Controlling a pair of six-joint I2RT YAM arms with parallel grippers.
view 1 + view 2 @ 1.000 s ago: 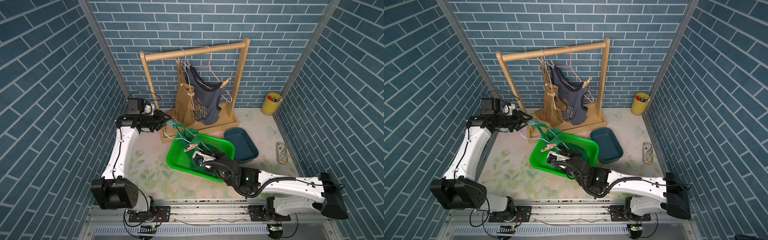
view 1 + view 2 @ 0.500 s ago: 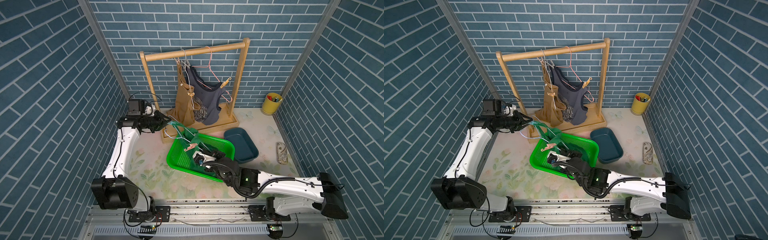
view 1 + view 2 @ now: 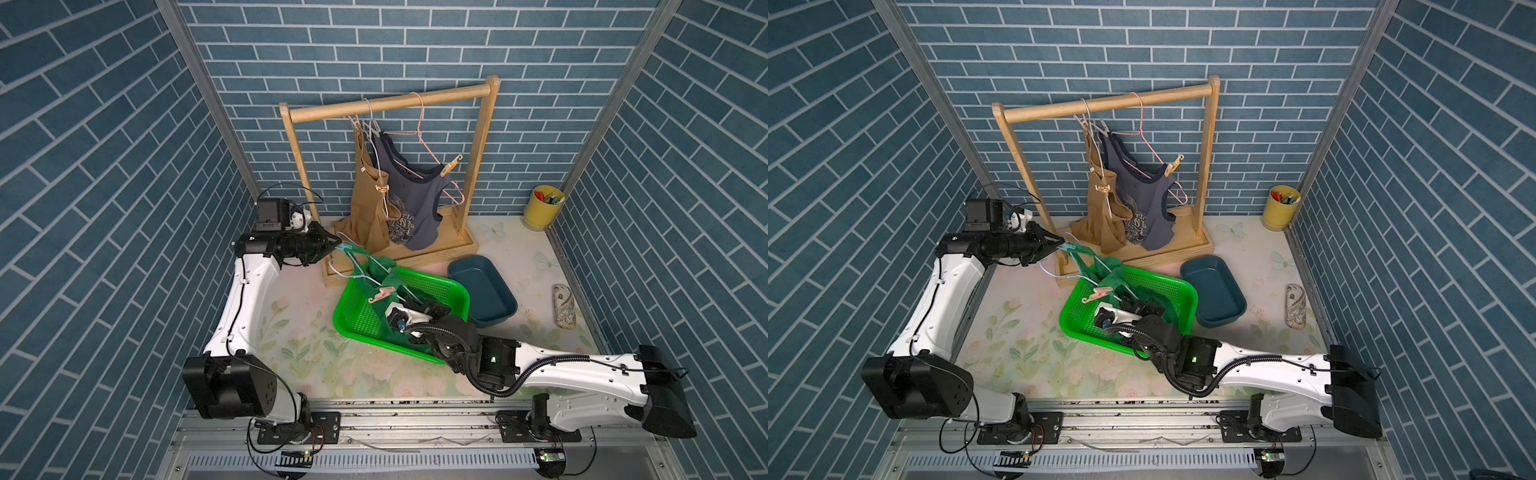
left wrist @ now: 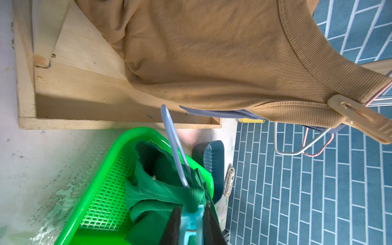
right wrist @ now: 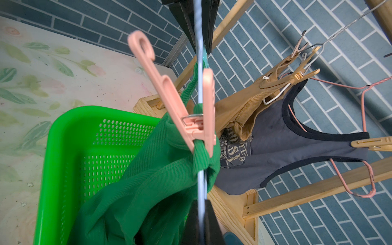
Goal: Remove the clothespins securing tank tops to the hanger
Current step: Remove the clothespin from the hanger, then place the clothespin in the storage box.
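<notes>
The right gripper point(image 5: 200, 209) stays clamped on the blue hanger point(image 5: 200, 184) above the green basket point(image 3: 361, 316), which holds part of the green tank top point(image 5: 148, 180), with a pink clothespin point(image 5: 169, 101) pinned on it. Farther back, the left gripper point(image 4: 192, 212) has closed onto the teal clothespin point(image 4: 192, 224). The yellow cup point(image 3: 542, 210) holds coloured items.

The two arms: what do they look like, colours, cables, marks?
Both the left arm and the right arm have white shells with black joints and big black base housings. Thin black cables run along the white links; a ribbed black hose loops at the right wrist, beside a small green light. Black wedge fingers on left gripper and right gripper.
</notes>
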